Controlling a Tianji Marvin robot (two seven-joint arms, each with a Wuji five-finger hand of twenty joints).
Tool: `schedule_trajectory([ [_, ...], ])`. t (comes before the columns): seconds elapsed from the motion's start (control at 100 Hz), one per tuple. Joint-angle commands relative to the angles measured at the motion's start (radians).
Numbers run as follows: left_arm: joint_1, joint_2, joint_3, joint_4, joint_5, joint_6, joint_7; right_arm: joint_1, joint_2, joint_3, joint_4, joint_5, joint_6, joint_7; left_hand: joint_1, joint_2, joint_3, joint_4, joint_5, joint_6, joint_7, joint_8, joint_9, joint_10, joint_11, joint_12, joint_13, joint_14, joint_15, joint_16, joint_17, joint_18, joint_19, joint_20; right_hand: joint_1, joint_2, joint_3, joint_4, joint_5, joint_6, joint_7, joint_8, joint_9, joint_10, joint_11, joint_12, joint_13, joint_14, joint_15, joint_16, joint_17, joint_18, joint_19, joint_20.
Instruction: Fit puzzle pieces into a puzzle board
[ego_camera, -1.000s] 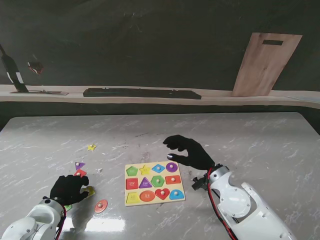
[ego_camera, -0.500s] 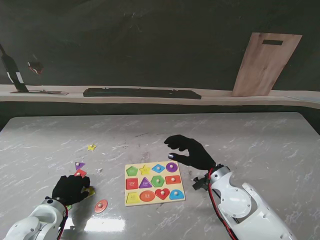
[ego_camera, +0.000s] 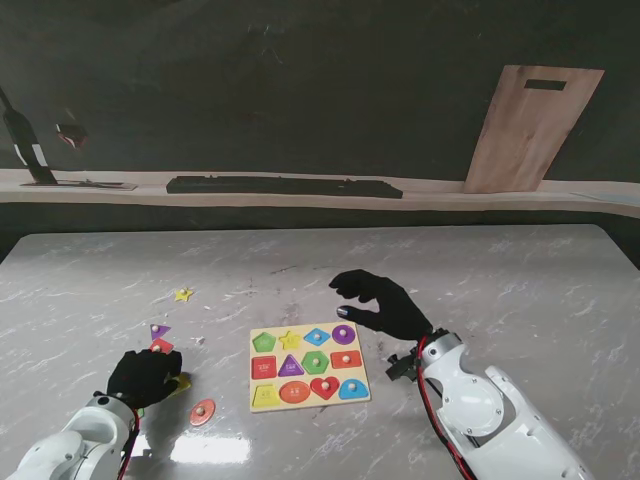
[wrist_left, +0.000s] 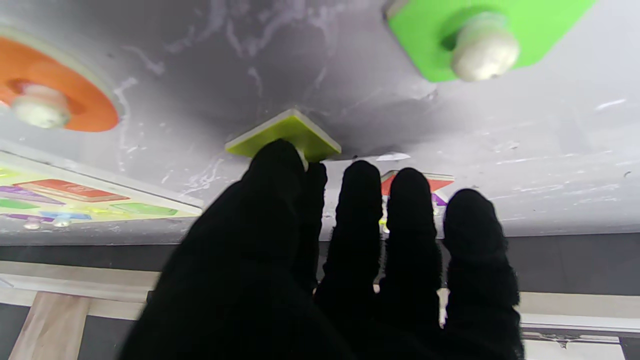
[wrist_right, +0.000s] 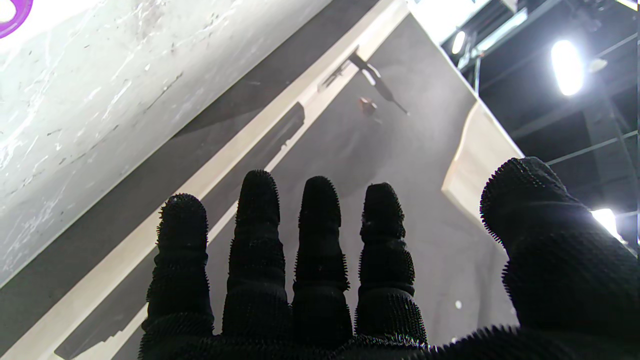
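Note:
The wooden puzzle board (ego_camera: 262, 397) lies in the middle of the table with coloured shapes set in it. My left hand (ego_camera: 145, 375) rests on the table left of the board. In the left wrist view its thumb and index fingertips (wrist_left: 280, 160) are at the knob of a yellow-green square piece (wrist_left: 292, 131), which peeks out beside the hand (ego_camera: 181, 381). My right hand (ego_camera: 382, 303) hovers open over the board's far right corner, fingers spread, holding nothing; the right wrist view shows its fingers (wrist_right: 320, 250).
Loose pieces lie around the left hand: an orange oval (ego_camera: 202, 411), a green piece (wrist_left: 480, 35), a red piece (ego_camera: 160, 346), a purple triangle (ego_camera: 158, 330) and a yellow star (ego_camera: 183, 295). A wooden board (ego_camera: 530, 128) leans on the back wall.
My left hand has crept a little to the right and nearer to me, staying on the yellow-green piece. The right hand has barely moved.

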Motion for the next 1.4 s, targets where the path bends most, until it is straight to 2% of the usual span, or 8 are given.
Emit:
schedule_trajectory([
  [0.0,0.008,0.002,0.008,0.011,-0.002,0.004,-0.009,-0.007,-0.005,-0.001,-0.005,-0.004,0.002,-0.005,0.062,-0.022,0.023,-0.014,0.033,0.013,0.033,0.018,0.026,0.024,-0.014,-0.014,0.025,0.003,-0.001,-0.010,0.018,-0.024,0.036,-0.012,-0.017,0.026,-0.020,0.039,0.015,-0.031,-0.021,0.017,0.030,0.003,0.002,0.004,0.018,-0.006,0.011,0.005,-0.005,0.010,0.013,0.014],
  [0.1,0.010,0.002,0.009,0.012,0.000,0.000,0.003,-0.008,-0.005,0.000,-0.007,-0.003,0.005,-0.006,0.056,-0.020,0.033,-0.018,0.032,0.043,0.042,0.024,0.038,0.032,-0.002,-0.033,0.047,0.006,0.009,-0.014,0.044,-0.013,0.052,-0.015,-0.016,0.028,-0.023,0.040,0.018,-0.033,-0.021,0.017,0.031,0.004,0.001,0.004,0.019,-0.005,0.011,0.005,-0.005,0.010,0.013,0.015],
  [0.21,0.010,-0.001,0.008,0.015,-0.003,-0.013,0.034,-0.008,-0.006,0.000,-0.006,-0.003,0.005,-0.007,0.047,-0.031,0.061,-0.026,0.042,0.070,0.048,0.024,0.057,0.045,0.008,-0.105,0.077,0.018,0.017,-0.032,0.077,0.002,0.077,-0.029,-0.016,0.032,-0.027,0.040,0.019,-0.039,-0.021,0.017,0.032,0.004,0.000,0.004,0.019,-0.005,0.011,0.005,-0.005,0.011,0.012,0.015],
  [0.4,0.010,-0.003,0.001,0.019,0.009,-0.044,0.087,-0.008,-0.006,0.001,-0.006,-0.001,0.006,-0.008,-0.014,-0.123,0.194,-0.040,0.109,0.070,0.071,-0.050,0.129,0.052,-0.004,-0.240,0.154,0.029,0.032,-0.073,0.153,0.029,0.128,-0.078,-0.013,0.036,-0.033,0.041,0.021,-0.045,-0.020,0.018,0.035,0.006,-0.001,0.005,0.020,-0.004,0.011,0.005,-0.006,0.011,0.012,0.016],
  [0.71,0.018,-0.006,-0.008,-0.005,0.001,-0.081,0.109,-0.008,-0.006,0.002,-0.006,0.003,0.005,-0.007,-0.039,-0.146,0.236,-0.036,0.116,0.064,0.090,-0.063,0.137,0.051,0.013,-0.248,0.160,0.024,0.044,-0.076,0.161,0.026,0.138,-0.093,-0.012,0.040,-0.038,0.042,0.021,-0.053,-0.021,0.018,0.038,0.005,-0.003,0.005,0.020,-0.003,0.009,0.006,-0.006,0.012,0.011,0.017],
  [0.93,0.011,-0.006,-0.004,-0.028,-0.014,-0.116,0.092,-0.008,-0.007,0.002,-0.005,0.004,0.002,-0.007,-0.045,-0.149,0.246,-0.035,0.113,0.065,0.093,-0.064,0.136,0.050,0.019,-0.245,0.159,0.023,0.047,-0.076,0.161,0.024,0.140,-0.095,-0.010,0.040,-0.040,0.043,0.025,-0.055,-0.019,0.018,0.041,0.004,-0.004,0.006,0.019,-0.001,0.009,0.006,-0.005,0.012,0.011,0.017],
  [1.16,-0.020,-0.003,0.011,-0.051,-0.039,-0.155,0.042,-0.006,-0.006,0.003,0.001,0.012,-0.012,-0.004,-0.053,-0.145,0.257,-0.033,0.100,0.061,0.101,-0.052,0.123,0.048,0.029,-0.232,0.145,0.017,0.049,-0.074,0.149,0.014,0.135,-0.099,-0.009,0.039,-0.041,0.043,0.029,-0.055,-0.017,0.018,0.042,0.005,-0.004,0.007,0.020,-0.001,0.009,0.006,-0.006,0.012,0.010,0.017],
  [1.39,-0.081,-0.006,0.055,-0.069,-0.133,-0.163,-0.031,-0.003,-0.007,0.011,0.011,0.024,-0.030,-0.004,-0.054,-0.138,0.256,-0.035,0.091,0.062,0.100,-0.044,0.113,0.046,0.033,-0.219,0.132,0.017,0.051,-0.072,0.136,0.008,0.132,-0.099,-0.009,0.040,-0.042,0.043,0.030,-0.056,-0.017,0.019,0.040,0.005,-0.006,0.007,0.018,-0.001,0.007,0.006,-0.008,0.012,0.009,0.017],
])
